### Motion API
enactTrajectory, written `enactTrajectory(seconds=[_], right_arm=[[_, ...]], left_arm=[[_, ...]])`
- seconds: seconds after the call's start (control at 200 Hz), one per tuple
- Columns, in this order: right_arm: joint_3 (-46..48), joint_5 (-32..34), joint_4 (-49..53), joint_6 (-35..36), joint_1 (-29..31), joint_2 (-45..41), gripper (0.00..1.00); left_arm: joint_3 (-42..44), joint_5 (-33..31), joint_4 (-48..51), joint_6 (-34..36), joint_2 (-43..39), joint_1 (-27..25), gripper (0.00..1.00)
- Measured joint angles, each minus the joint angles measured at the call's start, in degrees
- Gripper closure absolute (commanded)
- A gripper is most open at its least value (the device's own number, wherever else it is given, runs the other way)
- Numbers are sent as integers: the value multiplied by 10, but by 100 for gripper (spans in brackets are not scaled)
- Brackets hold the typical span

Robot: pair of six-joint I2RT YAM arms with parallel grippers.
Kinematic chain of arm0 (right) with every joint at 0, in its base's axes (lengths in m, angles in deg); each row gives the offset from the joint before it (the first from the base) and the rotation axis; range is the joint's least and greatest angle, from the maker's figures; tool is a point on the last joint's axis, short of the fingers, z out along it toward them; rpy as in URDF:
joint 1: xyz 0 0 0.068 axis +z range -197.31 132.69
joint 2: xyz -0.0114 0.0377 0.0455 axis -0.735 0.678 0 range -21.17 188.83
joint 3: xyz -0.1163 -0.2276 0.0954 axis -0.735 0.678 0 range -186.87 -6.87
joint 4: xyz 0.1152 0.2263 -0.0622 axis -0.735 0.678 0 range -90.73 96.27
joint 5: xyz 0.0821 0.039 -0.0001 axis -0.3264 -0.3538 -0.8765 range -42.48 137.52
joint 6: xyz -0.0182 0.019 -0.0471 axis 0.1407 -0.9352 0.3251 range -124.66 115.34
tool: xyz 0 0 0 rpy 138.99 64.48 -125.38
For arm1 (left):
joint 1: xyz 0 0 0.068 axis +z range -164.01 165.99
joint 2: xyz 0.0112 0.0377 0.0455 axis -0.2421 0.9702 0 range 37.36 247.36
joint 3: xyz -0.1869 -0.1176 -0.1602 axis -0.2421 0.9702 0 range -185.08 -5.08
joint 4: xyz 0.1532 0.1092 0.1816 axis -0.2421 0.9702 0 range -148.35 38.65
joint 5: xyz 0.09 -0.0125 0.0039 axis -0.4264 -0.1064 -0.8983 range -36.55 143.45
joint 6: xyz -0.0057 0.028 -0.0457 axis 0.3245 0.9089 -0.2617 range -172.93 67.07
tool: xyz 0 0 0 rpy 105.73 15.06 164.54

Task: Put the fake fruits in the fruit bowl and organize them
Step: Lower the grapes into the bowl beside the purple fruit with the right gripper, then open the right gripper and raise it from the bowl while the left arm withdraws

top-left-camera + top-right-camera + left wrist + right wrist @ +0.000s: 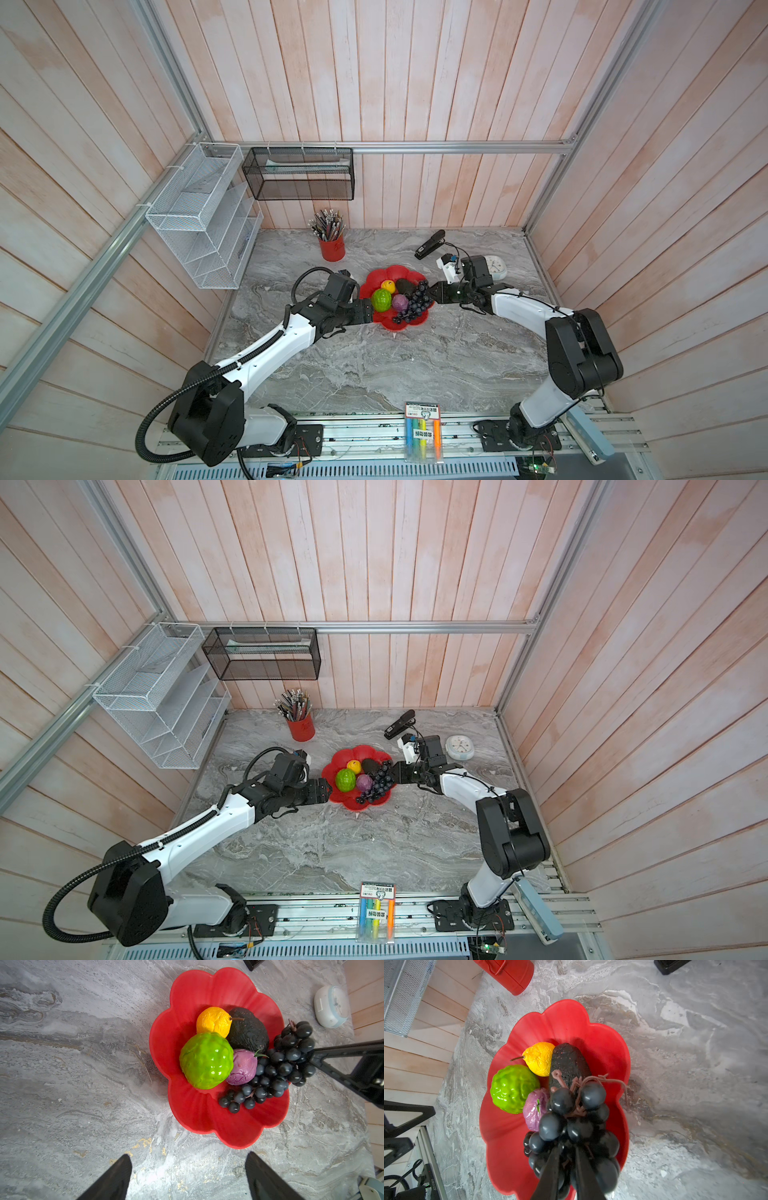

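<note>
The red scalloped fruit bowl (395, 272) (360, 754) (207, 985) (566, 1018) sits mid-table. In it lie the yellow-orange fruit (388, 285) (214, 1021), the bumpy green fruit (381, 300) (206, 1059), the dark avocado (405, 285) (569, 1061) and the purple fruit (400, 302) (243, 1067). The grape bunch (415, 305) (284, 1066) (577, 1126) lies along the bowl's right side. My right gripper (432, 291) (568, 1145) is shut on the grape bunch, its fingers buried among the grapes. My left gripper (370, 309) (188, 1157) stands open and holds nothing, just outside the bowl's left rim.
A red pencil cup (331, 248) stands behind the bowl. A black stapler (430, 244) and a small white clock (495, 267) lie at the back right. A highlighter pack (423, 432) rests on the front rail. Wire racks (199, 216) hang on the left wall.
</note>
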Motion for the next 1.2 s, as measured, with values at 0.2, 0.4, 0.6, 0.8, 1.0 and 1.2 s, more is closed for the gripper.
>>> enactTrajectory(seconds=[0.2,0.4,0.6,0.8,1.0,1.2], right_arm=[[-20,0,-6,2,7,26,83],[-39,0,-8,12,10,49,83],[-51,8,-3,25,10,55,74],[-80,22,23,43,12,49,64],[-80,45,60,48,17,-26,54],[-62,115,64,58,23,-161,37]], left_arm=[[0,0,0,-2,0,0,12],[0,1,1,-3,0,-1,12],[2,2,2,-5,-1,-1,12],[3,3,7,-9,-12,-1,12],[13,0,22,-16,-56,-1,9],[5,-37,49,-9,-113,0,7]])
